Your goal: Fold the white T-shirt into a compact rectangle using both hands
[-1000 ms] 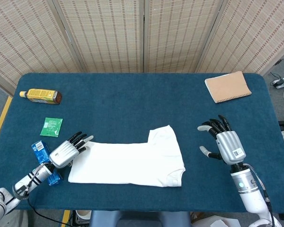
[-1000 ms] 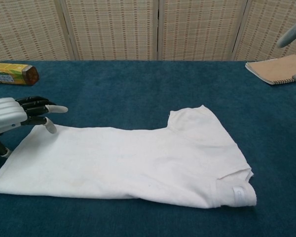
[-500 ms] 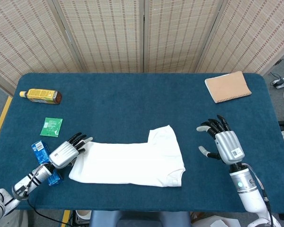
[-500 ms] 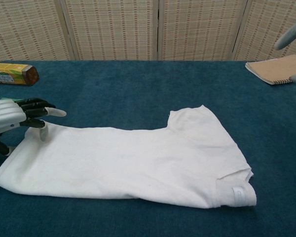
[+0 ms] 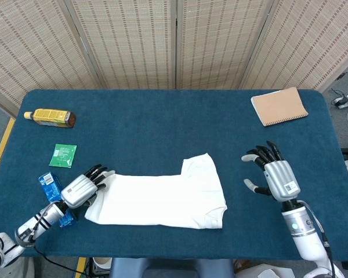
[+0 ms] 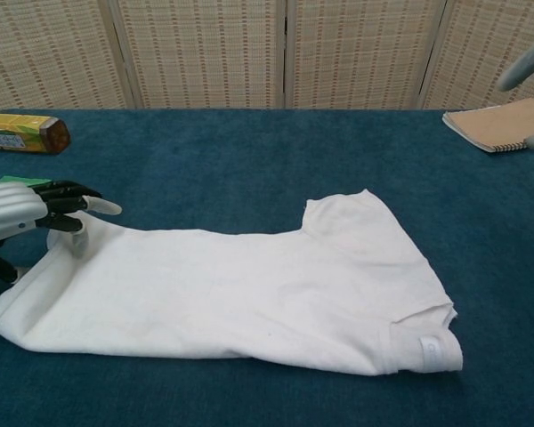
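White T-shirt (image 5: 162, 200) lying near the front edge of the tabletop (image 5: 162, 124), already doubled lengthwise into a long band, one sleeve sticking out toward the back edge and the collar label at the front right end. Left hand (image 5: 81, 186) resting at the band's left end, fingers (image 6: 76, 203) reaching onto the cloth and a fingertip pressing its far corner; cannot tell whether any fabric is actually pinched, though the hem there looks slightly rolled up, probably so it can be caught and carried over toward the collar end. Right hand (image 5: 272, 174) hovering well apart from the shirt near the right edge, fingers spread, holding nothing, likely kept clear to leave room for the fold coming across. Just beside the left wrist, a blue packet (image 5: 48, 186); further toward the left edge, a green sachet (image 5: 63, 155) and an amber bottle (image 5: 49, 117) on its side. Near the back right corner, a brown notebook (image 5: 278, 106), out of the working area.
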Action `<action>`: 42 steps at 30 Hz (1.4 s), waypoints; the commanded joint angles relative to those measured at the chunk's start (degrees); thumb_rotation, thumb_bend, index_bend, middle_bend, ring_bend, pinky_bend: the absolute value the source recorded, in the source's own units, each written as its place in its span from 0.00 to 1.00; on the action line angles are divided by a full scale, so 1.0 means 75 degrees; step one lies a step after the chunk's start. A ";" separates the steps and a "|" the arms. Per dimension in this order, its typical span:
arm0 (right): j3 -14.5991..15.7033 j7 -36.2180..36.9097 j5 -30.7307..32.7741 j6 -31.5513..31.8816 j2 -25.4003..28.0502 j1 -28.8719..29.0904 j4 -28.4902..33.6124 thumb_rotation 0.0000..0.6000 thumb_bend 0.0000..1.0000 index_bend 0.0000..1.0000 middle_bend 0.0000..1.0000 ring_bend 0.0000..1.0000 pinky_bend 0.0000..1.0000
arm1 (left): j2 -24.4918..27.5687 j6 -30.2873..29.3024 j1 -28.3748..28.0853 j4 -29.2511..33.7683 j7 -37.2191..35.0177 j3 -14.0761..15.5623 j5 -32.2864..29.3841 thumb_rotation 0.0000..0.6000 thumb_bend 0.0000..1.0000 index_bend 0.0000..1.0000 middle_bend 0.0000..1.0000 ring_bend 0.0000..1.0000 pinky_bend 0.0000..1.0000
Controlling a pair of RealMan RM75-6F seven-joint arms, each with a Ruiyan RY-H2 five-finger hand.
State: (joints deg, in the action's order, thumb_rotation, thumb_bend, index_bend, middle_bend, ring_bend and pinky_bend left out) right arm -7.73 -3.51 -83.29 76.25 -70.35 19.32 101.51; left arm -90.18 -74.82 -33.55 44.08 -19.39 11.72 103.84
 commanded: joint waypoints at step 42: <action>0.0022 0.0227 -0.0517 0.0430 0.0053 -0.0195 0.0132 1.00 0.20 0.37 0.29 0.14 0.00 | 0.3028 -0.0217 0.0268 0.4147 0.1241 -0.0410 -0.0431 1.00 0.51 0.67 0.23 0.09 0.00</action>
State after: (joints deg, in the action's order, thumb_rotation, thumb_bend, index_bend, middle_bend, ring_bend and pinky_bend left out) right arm -7.55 -1.77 -87.14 79.48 -69.93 17.84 102.48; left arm -67.71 -76.29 -31.73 75.15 -9.96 8.67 100.70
